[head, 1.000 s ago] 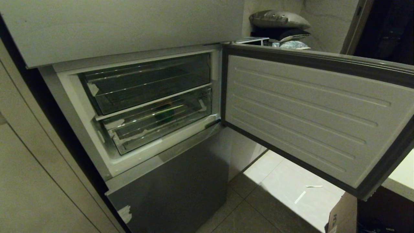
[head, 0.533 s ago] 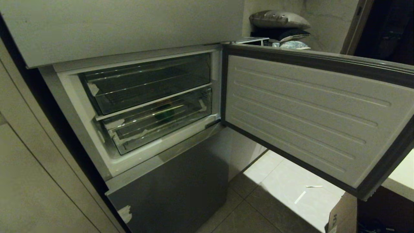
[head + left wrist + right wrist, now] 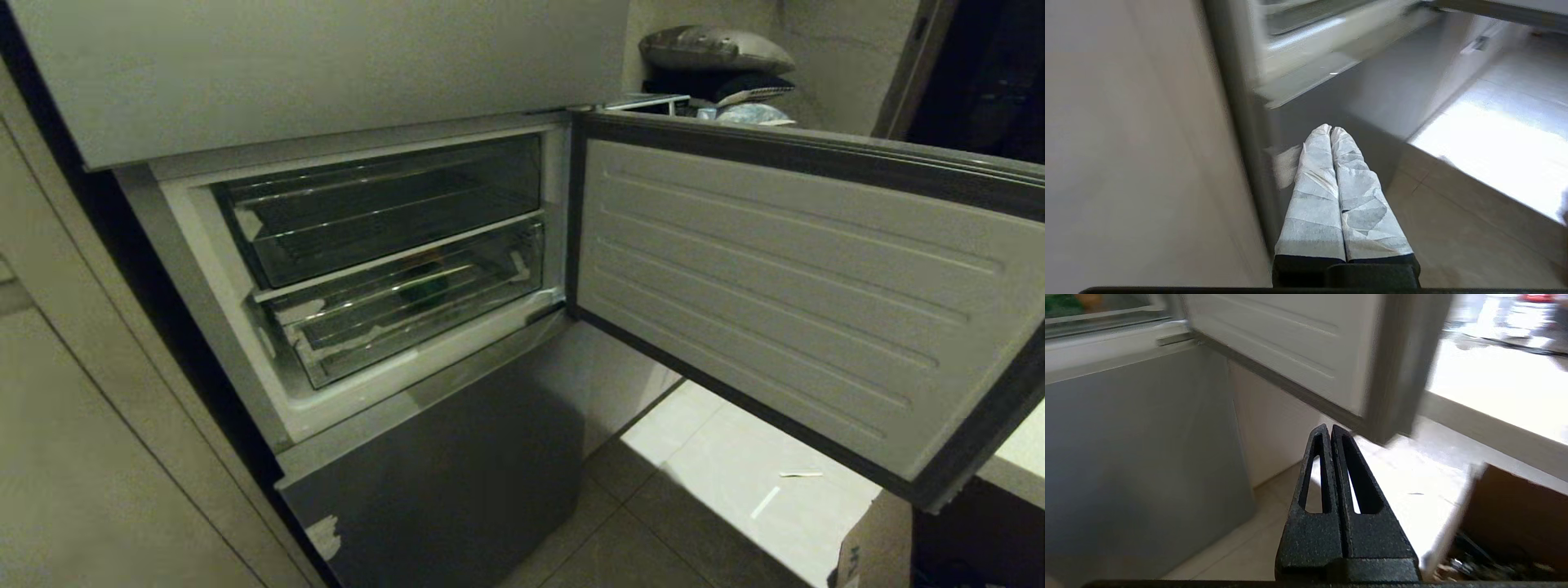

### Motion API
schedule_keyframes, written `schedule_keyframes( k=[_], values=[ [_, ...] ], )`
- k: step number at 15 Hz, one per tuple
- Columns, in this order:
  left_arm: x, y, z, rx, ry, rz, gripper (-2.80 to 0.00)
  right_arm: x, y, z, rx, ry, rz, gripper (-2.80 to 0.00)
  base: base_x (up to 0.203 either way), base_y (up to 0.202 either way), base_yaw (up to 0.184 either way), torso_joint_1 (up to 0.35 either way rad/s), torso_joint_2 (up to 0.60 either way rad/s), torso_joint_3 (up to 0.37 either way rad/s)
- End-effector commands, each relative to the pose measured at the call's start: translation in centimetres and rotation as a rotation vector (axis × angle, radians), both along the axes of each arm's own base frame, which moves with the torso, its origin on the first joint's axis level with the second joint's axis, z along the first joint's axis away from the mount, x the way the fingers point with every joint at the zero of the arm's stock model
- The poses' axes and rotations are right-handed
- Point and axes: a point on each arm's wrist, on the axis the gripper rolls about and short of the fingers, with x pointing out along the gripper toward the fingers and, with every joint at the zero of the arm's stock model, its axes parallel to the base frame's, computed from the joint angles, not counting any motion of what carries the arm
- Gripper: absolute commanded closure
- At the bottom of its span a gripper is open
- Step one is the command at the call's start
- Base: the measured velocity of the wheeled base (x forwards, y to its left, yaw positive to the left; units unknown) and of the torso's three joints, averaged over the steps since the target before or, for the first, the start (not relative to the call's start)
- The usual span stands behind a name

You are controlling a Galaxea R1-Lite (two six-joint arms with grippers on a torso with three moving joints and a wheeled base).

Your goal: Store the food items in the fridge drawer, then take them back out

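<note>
Left gripper (image 3: 1331, 130): fingers pressed together, empty, low before grey lower door front (image 3: 457, 474). Right gripper (image 3: 1330, 428): likewise closed, empty, below open fridge door (image 3: 784, 278). Whole head view shifts slightly since a second ago: camera move, things unmoved. Fridge drawer (image 3: 392, 314) pushed in; dark green item inside, possibly food. Arms idle; drawer not yet pulled.

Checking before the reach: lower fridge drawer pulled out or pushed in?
Pushed in: the fridge drawer sits inside the compartment behind the white frame, with the fridge door swung open.
</note>
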Motion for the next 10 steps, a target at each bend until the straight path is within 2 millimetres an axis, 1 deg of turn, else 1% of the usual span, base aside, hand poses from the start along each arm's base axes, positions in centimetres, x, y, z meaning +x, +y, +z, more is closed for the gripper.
schedule_keyframes(
  k=[1,10],
  values=[
    [-0.01,0.00,-0.01,-0.002,-0.001,0.002,0.00,0.24,0.00,-0.84,0.000,0.029,0.000,0.00,0.004,-0.011,0.143,0.004,0.01,0.006],
    [-0.01,0.00,-0.01,-0.002,-0.001,0.002,0.00,0.24,0.00,-0.84,0.001,0.029,0.000,0.00,0.000,-0.008,0.177,0.001,0.00,0.004]
  ],
)
